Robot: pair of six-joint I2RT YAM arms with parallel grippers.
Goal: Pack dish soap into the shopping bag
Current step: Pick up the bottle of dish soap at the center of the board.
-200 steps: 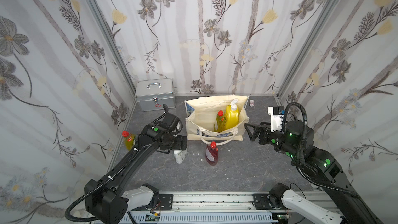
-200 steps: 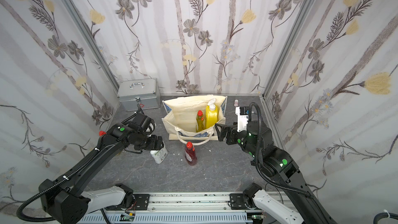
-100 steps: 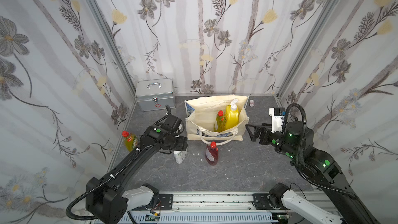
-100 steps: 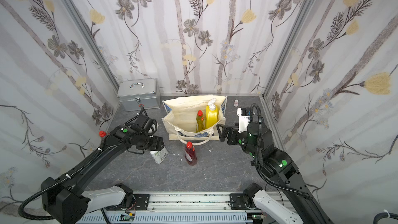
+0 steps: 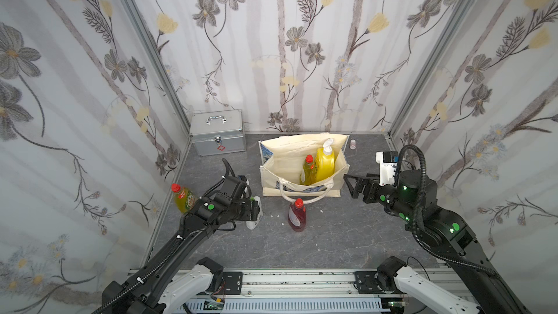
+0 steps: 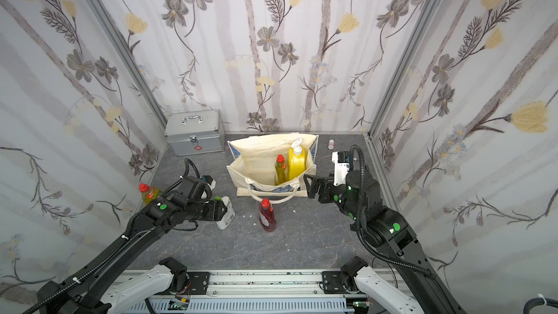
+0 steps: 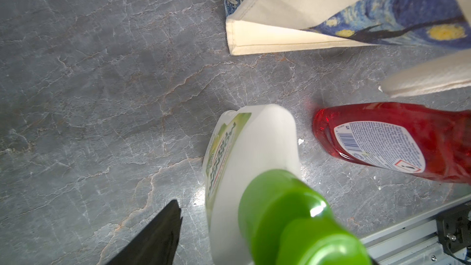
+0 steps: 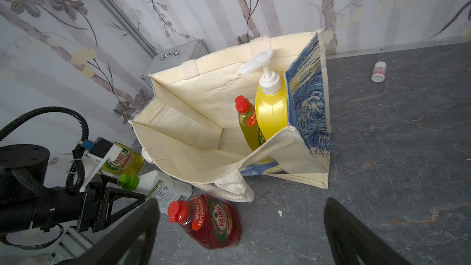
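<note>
Dish soap: five bottles in all, two bagged and three out on the table (image 5: pixel 317 246).

Left gripper (image 5: pixel 255 208): fingers spread, straddling the upper part of the white green-capped bottle (image 7: pixel 254 149). The one finger (image 7: pixel 158 235) visible in the left wrist view has a clear gap to the bottle, so no pinch. The other finger is hidden behind the green cap. The bottle looks upright on the table, off the bag's front left corner.

Right gripper (image 5: pixel 348 186): fingers (image 8: pixel 132 233) at full spread, nothing between them, holding nothing. Its tips are high above the table, in front of the shopping bag (image 5: pixel 283 158) and clear of the canvas.

The bag stands open near the back wall. Inside are the big yellow pump bottle (image 8: pixel 271 113) and one yellow-green red-capped bottle (image 8: pixel 248 126), both upright, side by side against the right end wall. One handle loop (image 8: pixel 229 184) droops over the front edge.

Outside, the red bottle (image 5: pixel 296 217) is upright just in front of the bag by that loop, near the white one but apart. The second yellow-green bottle (image 5: pixel 184 199) is by the left wall, behind the left arm.

Other stuff: one silver case (image 5: pixel 217 134) in the back left corner and one small white jar (image 5: pixel 352 144) by the back wall, right of the bag.
</note>
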